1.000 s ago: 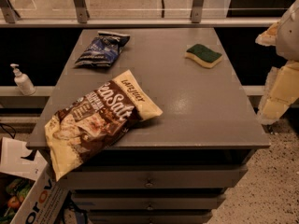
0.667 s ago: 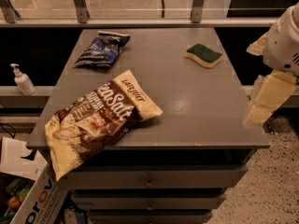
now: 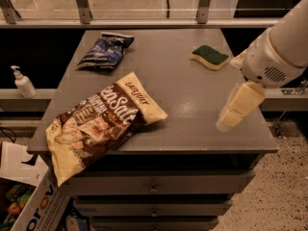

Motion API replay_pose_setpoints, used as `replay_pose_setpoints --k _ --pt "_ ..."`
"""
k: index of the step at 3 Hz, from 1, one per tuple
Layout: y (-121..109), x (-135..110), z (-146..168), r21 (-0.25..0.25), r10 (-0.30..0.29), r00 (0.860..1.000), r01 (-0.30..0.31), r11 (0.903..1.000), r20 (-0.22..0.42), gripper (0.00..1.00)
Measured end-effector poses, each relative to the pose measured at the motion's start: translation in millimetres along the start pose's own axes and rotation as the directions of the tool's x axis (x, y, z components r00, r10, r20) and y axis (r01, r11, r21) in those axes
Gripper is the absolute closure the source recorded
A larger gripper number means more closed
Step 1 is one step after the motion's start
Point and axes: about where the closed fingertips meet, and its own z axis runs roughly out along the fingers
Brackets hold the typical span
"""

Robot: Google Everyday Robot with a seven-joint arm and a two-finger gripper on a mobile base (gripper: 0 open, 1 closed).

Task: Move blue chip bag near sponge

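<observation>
Grey cabinet top (image 3: 192, 124) with drawers (image 3: 154, 184) under it, and a ledge with metal posts (image 3: 83, 4) behind. All positions below are relative to that top. The blue chip bag (image 3: 105, 51) lies flat at the far-left corner: crinkled, dark navy with light print, nothing touching it. The sponge (image 3: 210, 57) is at the far-right corner, green side up, with the yellow layer showing along its near edge. It's well apart from the blue bag, with bare top between the two. A big brown-and-cream Sea Salt bag (image 3: 103, 124) takes up the near-left part. It lies diagonally, with its lower end hanging over the front-left edge. It sits nearer the front than the blue bag and doesn't touch it. My claw (image 3: 230, 117) is over the right side of the top, close to the right edge and nearer the front than the sponge, apart from it. It's tilted, with the tip pointing down and left toward the surface. It's open, and the tip doesn't touch the top. My white arm housing (image 3: 274, 57) comes in from beyond the right edge, above the claw. Off the left side, a white pump bottle (image 3: 23, 82) stands on a lower ledge. Below the front-left corner there's a cardboard box (image 3: 36, 211) with printed lettering. There's speckled floor (image 3: 288, 177) to the right of the cabinet.
</observation>
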Motion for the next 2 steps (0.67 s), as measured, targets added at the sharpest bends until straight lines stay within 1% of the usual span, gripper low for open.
replay_pose_setpoints --k 1,2 --pt "-15.0 -20.4 19.4 -0.018 0.032 0.995 -0.03 0.9994 0.099 0.0" --pt "-28.3 -43.3 36.6 -0.025 0.048 0.98 -0.044 0.9987 0.193 0.0"
